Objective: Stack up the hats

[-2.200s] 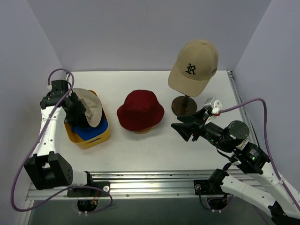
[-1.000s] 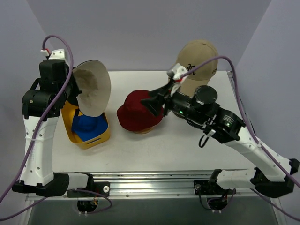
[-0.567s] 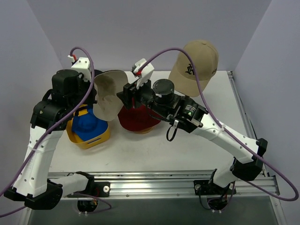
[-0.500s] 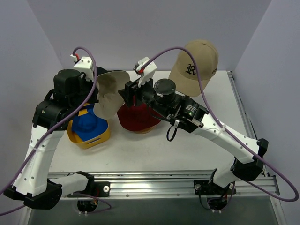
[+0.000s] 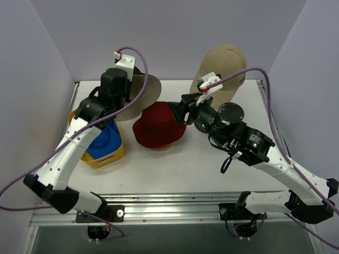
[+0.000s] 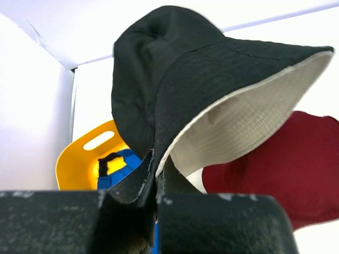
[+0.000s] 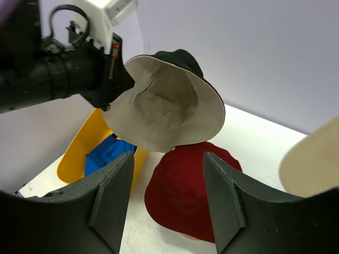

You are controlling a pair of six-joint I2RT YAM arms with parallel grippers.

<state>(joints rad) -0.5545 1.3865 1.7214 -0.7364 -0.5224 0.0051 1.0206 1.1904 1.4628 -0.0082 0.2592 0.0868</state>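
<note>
Pinching the brim of the black bucket hat (image 6: 175,69), your left gripper (image 6: 156,174) holds it aloft between the yellow tray (image 5: 108,154) and the dark red bucket hat (image 5: 158,127), while your right gripper (image 7: 168,159) hangs nearby, jaws apart and empty.

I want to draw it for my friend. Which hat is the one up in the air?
On the white table, find the yellow tray at the left. Just past it, the left gripper holds a floppy bucket hat up by its brim, close to the red hat. It is the only hat black outside and cream inside.
</note>
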